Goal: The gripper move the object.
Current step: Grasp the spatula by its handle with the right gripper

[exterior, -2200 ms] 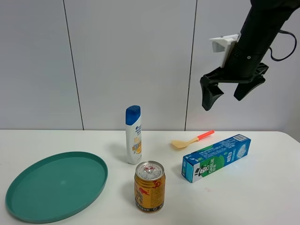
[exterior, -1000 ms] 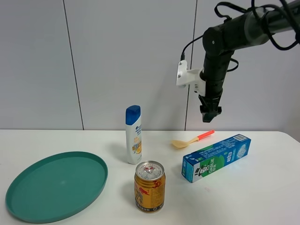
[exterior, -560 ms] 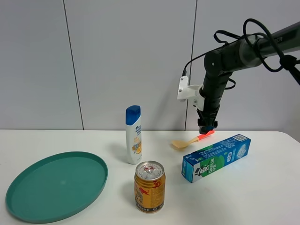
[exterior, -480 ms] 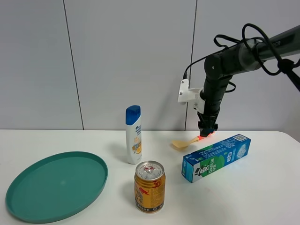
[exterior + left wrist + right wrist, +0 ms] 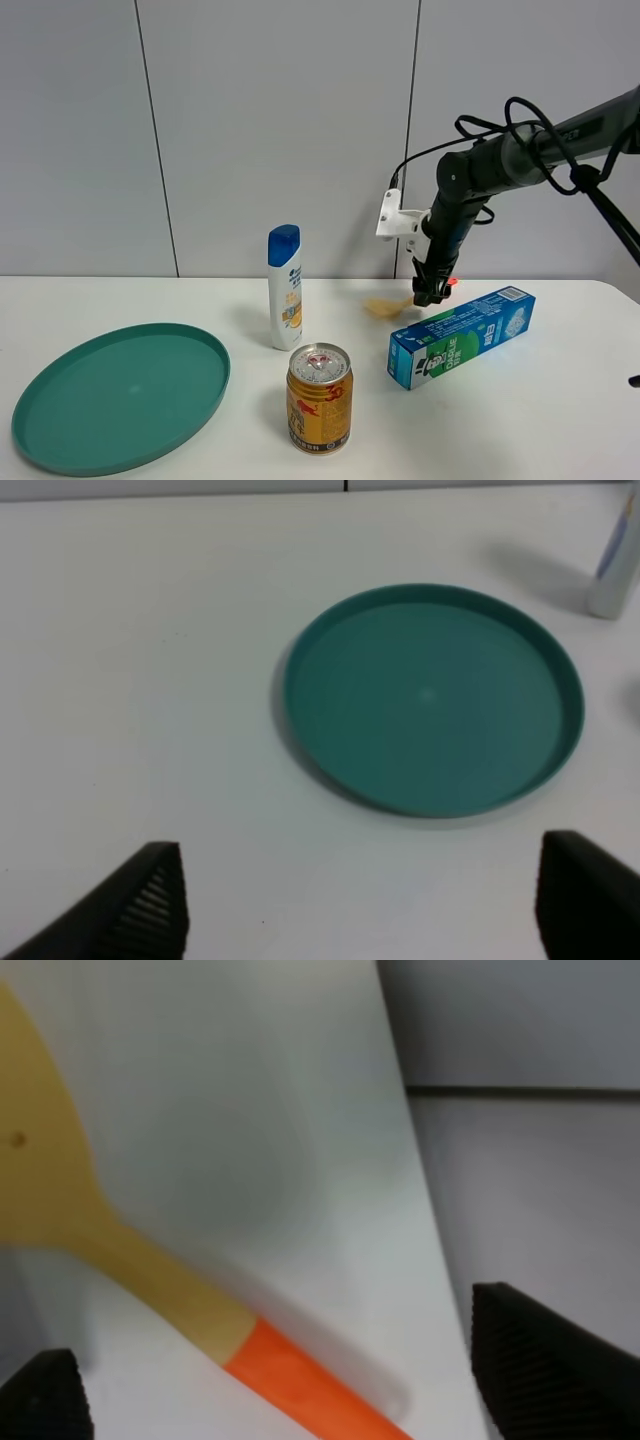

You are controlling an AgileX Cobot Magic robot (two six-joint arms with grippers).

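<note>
The spatula (image 5: 383,305) lies on the white table behind the toothpaste box; its tan head looks blurred and its orange-red handle end (image 5: 452,282) peeks out past the gripper. My right gripper (image 5: 431,292) is down at the handle. In the right wrist view the spatula (image 5: 120,1250) runs between the two black fingers (image 5: 545,1360), which stand wide apart on either side of the orange handle, so my right gripper (image 5: 270,1360) is open. My left gripper (image 5: 365,920) is open and empty, hovering short of the green plate; it does not show in the exterior view.
A blue-green toothpaste box (image 5: 460,335) lies just in front of the spatula. A shampoo bottle (image 5: 285,287) stands mid-table, with a gold can (image 5: 319,398) in front of it. A green plate (image 5: 120,395) sits at the left and also shows in the left wrist view (image 5: 430,700).
My right arm has swung down from high above the table, turned, and lowered its gripper onto the spatula's handle. The spatula head now looks blurred. The other objects have not moved.
</note>
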